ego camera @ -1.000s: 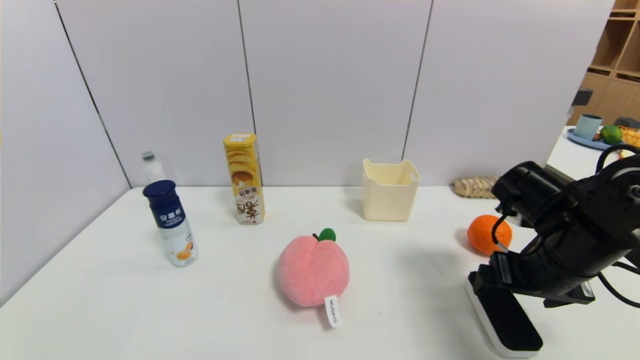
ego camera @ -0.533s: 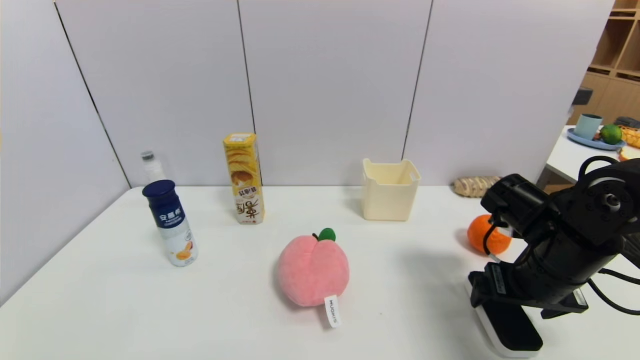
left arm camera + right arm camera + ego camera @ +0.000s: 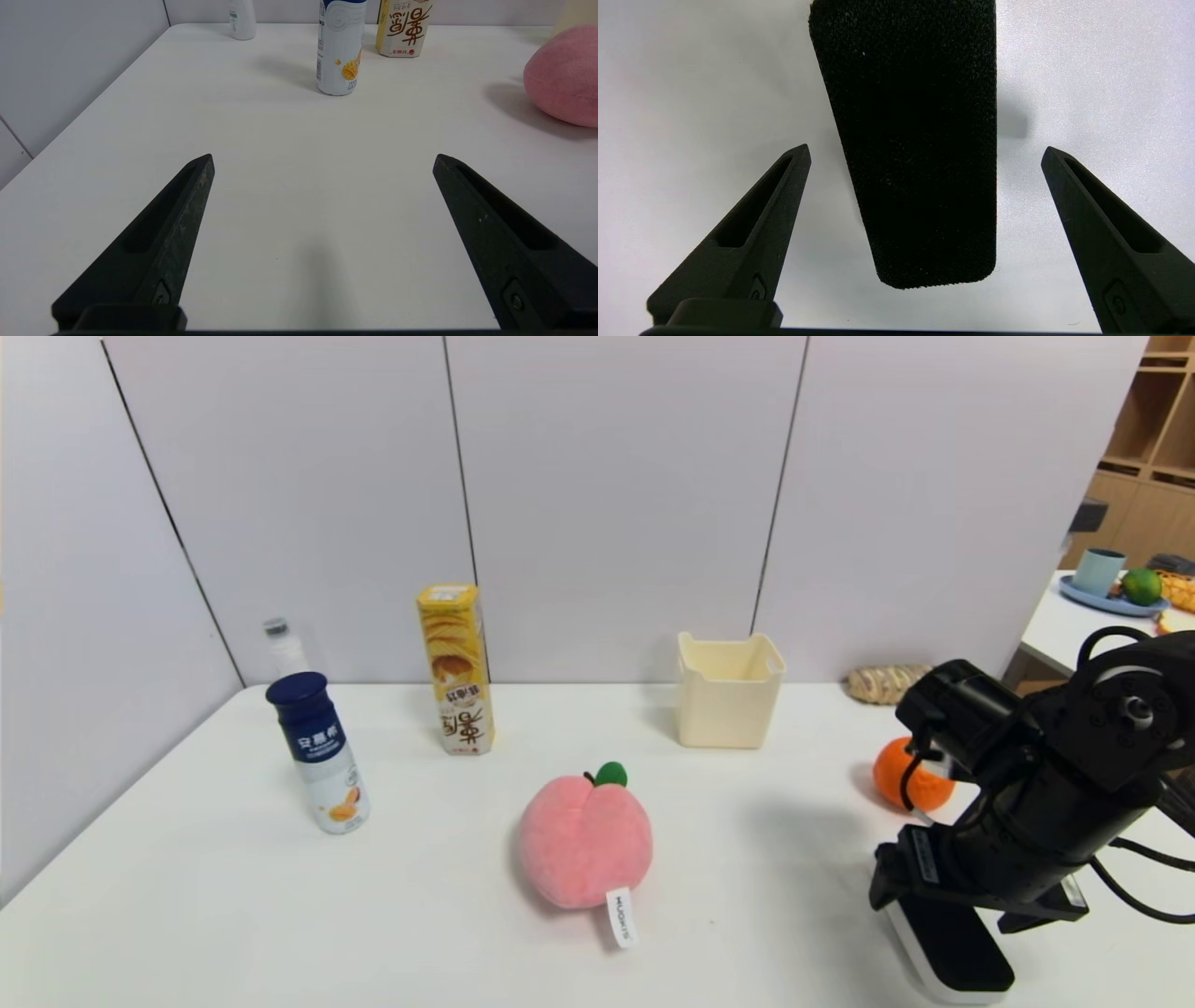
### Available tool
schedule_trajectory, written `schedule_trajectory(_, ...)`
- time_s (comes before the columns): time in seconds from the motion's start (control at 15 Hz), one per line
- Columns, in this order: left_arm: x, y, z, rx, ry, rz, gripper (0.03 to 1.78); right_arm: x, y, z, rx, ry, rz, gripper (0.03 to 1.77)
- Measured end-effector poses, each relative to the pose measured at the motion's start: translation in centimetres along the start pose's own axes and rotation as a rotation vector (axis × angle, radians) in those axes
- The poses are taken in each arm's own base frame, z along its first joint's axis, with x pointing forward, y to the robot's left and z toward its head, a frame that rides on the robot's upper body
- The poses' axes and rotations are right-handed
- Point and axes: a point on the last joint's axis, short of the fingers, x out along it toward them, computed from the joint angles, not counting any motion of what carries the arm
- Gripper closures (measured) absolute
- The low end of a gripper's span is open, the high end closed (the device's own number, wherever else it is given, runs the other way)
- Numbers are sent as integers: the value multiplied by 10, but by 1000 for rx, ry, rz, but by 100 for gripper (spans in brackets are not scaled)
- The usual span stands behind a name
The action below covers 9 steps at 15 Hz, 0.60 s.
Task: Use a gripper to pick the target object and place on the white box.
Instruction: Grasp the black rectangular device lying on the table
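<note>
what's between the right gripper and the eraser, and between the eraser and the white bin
Nothing visible. The right gripper hangs open straight over the eraser, a finger on each side with bare table between. Toward the white bin the table is bare too; the orange sits off to the side.

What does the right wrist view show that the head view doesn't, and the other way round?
Right wrist only: a close view of the right gripper's open fingers either side of the eraser's black felt, not touching it.
Head only: the white box, orange, plush peach, two bottles and snack carton; the arm hides all but the fingertips.
Both: the eraser lying on the table.
</note>
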Motion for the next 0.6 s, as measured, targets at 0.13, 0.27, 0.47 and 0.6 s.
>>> schedule_trajectory(0.13,0,0,0,0,1,0,12,1,0,0,-2,12,20,9)
schedule_trajectory(0.27,0,0,0,0,0,0,12,1,0,1,-1,15,24,9)
schedule_trajectory(0.47,0,0,0,0,1,0,12,3,1,1,-7,21,21,9)
schedule_trajectory(0.6,0,0,0,0,1,0,12,6,2,2,-9,29,16,9)
